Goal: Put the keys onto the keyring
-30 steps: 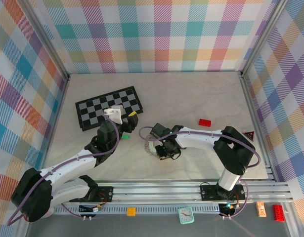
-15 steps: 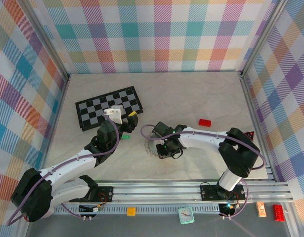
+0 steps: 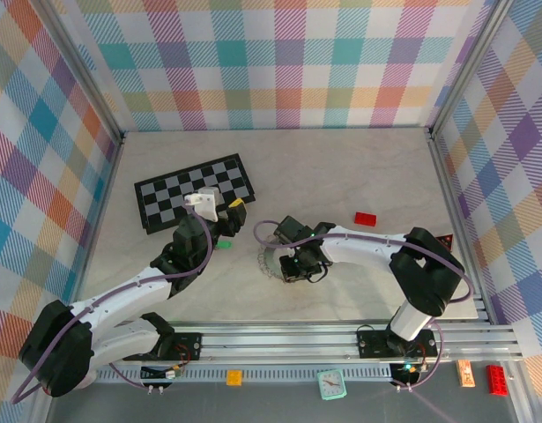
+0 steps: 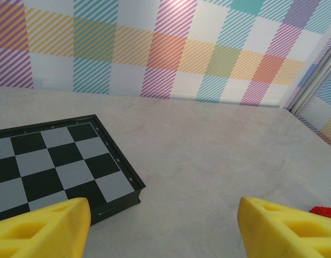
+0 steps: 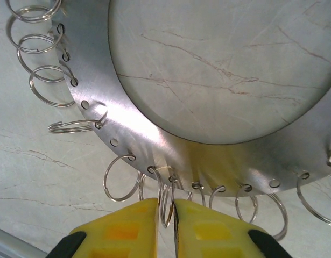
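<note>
Right tool (image 5: 166, 207) is straddling one of the keyring's (image 5: 100, 123) loops.
The keyring, a flat brushed-steel band punched with holes and fringed with thin wire loops, is lying on the marbled surface (image 5: 219, 59); yellow plastic fingers (image 5: 127, 226) are slightly apart around one loop. The green key (image 3: 225, 244) is lying beside the left arm, and the left tool (image 4: 162, 215) is hanging spread by the chessboard's (image 4: 52, 166) corner.

Bright, even light falls from above, and shadows on the desk (image 3: 359, 159) are faint and soft-edged. The overhead view is sharp throughout. The left fingers (image 4: 44, 226) blur at the bottom corners, while the chessboard (image 4: 52, 166) stays crisp. The keyring (image 5: 127, 129) carries a white glare streak and a yellow reflection above the slightly soft right fingers (image 5: 119, 231).
</note>
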`<state>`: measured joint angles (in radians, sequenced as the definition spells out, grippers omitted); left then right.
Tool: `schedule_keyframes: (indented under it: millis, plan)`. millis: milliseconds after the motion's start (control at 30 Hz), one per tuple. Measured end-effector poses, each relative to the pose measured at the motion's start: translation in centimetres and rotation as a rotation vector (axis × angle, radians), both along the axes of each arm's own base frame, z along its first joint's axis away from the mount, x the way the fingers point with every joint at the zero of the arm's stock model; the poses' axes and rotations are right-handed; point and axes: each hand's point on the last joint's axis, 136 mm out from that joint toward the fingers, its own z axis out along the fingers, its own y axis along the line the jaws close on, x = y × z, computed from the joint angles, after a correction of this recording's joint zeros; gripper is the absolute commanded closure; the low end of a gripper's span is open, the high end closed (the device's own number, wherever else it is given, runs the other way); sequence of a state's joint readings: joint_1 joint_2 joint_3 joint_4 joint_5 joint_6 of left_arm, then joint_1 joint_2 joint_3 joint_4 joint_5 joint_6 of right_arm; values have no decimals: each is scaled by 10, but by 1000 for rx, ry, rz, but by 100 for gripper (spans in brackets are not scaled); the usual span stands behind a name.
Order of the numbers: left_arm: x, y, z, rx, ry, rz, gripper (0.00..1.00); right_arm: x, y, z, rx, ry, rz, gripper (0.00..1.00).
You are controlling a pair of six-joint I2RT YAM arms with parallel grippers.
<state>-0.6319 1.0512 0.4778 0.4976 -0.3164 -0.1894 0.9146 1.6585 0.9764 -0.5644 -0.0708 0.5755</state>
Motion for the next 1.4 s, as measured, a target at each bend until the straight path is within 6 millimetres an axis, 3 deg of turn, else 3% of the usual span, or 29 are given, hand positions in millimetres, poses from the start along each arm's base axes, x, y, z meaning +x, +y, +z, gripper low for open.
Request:
schedule_keyframes:
  millis: [367, 700, 1000, 1167, 1300, 1400]
  plan:
    - [0, 0, 0, 0, 0, 0, 28, -1, 0, -6, -10, 19, -13, 85]
    - [0, 0, 0, 0, -1, 0, 28, 0, -1, -5, -12, 11, -12, 93]
    - [0, 0, 0, 14, -6, -4, 28, 5, -20, -1, -91, -62, 44, 98]
    - [0, -1, -1, 25, -6, -7, 29, 2, -26, -5, -112, -69, 83, 91]
    - [0, -2, -3, 28, -1, -14, 29, 0, -23, -8, -93, -61, 93, 78]
    - [0, -3, -3, 31, -1, -17, 29, -2, -22, -8, -85, -55, 97, 76]
